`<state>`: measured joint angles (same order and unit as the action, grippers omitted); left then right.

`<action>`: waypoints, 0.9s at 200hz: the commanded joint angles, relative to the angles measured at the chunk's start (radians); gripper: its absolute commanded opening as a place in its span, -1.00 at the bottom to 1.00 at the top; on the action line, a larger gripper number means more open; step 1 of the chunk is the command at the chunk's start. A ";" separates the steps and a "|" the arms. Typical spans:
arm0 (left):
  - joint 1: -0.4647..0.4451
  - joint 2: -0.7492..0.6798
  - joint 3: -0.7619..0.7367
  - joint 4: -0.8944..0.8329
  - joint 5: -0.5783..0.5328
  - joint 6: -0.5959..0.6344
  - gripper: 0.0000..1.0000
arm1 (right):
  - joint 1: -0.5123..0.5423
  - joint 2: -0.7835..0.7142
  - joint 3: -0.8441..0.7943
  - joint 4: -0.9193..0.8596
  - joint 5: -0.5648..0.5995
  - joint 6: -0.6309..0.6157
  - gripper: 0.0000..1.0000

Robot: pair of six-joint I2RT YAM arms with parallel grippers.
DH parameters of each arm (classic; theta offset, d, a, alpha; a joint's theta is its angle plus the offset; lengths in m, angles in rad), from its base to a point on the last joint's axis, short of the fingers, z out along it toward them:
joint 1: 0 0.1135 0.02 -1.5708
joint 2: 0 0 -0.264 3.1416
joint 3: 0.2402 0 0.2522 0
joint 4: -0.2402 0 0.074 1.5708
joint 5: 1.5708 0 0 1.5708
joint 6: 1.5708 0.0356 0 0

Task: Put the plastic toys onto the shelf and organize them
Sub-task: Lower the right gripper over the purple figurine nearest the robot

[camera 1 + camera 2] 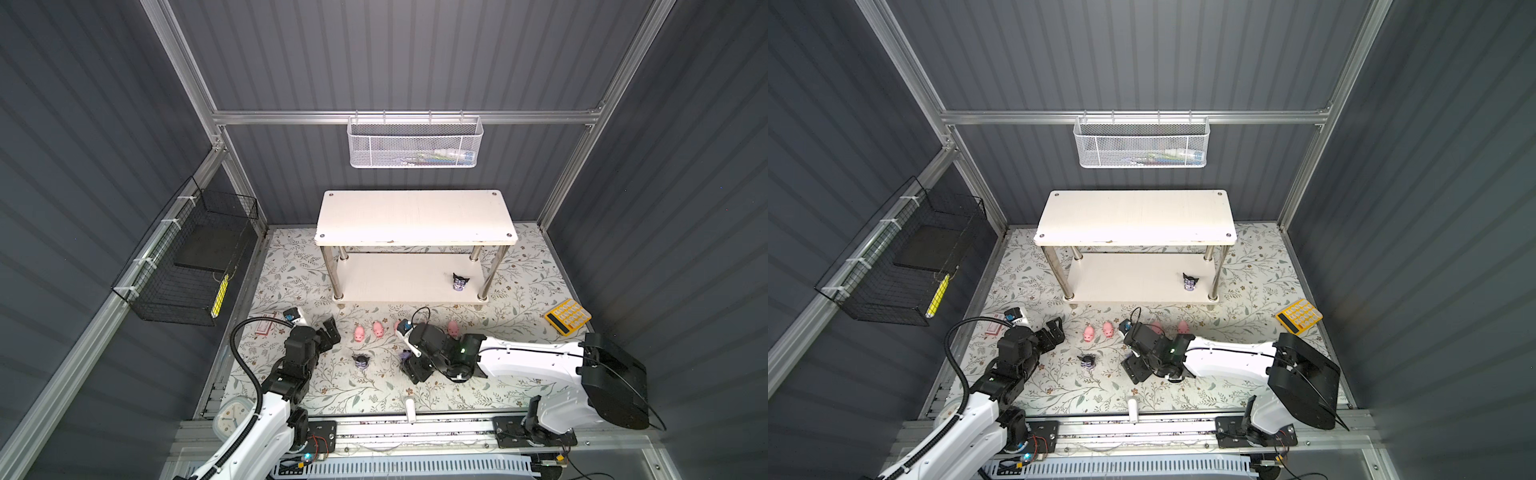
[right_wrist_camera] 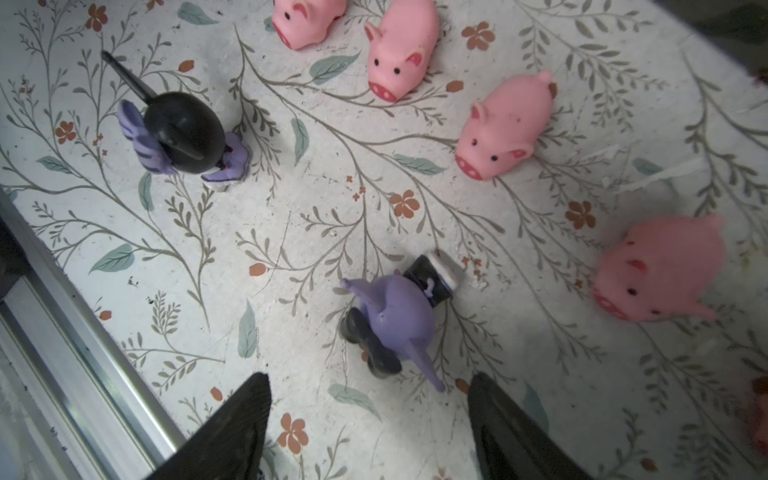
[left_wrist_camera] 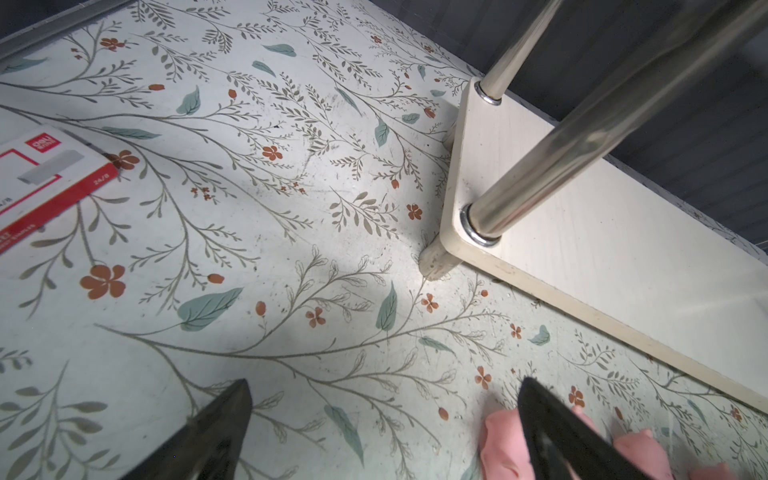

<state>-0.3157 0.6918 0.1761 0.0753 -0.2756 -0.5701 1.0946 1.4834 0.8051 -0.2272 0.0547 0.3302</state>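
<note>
Pink pig [image 3: 500,442] lies half hidden behind left end effector [image 3: 386,380].

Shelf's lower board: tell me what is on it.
One black-and-purple eared figure stands near the right end of the lower board. The top board covers its rear strip, so anything there is unseen.

Left gripper [image 3: 384,381] spread (over floral mat [image 3: 249,232]); pink pig [image 3: 500,440] near shelf [image 3: 582,249]

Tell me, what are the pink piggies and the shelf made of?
The pigs look like soft rubber or vinyl: smooth, rounded, dull pink with painted snouts. The shelf legs look like polished metal, mirror-shiny. The shelf boards seem laminated wood, pale with faint grain; I can't be sure.
</note>
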 commanded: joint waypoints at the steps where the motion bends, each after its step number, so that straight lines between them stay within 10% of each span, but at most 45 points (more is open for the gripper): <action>1: -0.006 -0.007 -0.013 -0.003 -0.007 -0.005 0.99 | -0.013 0.031 0.032 0.006 -0.013 -0.023 0.54; 180: -0.006 -0.007 -0.014 -0.002 -0.011 -0.007 0.99 | -0.043 0.152 0.095 -0.008 -0.049 -0.045 0.33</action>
<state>-0.3157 0.6918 0.1722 0.0753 -0.2760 -0.5705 1.0542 1.6257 0.8799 -0.2211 0.0086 0.2878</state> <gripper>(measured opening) 0.997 0.668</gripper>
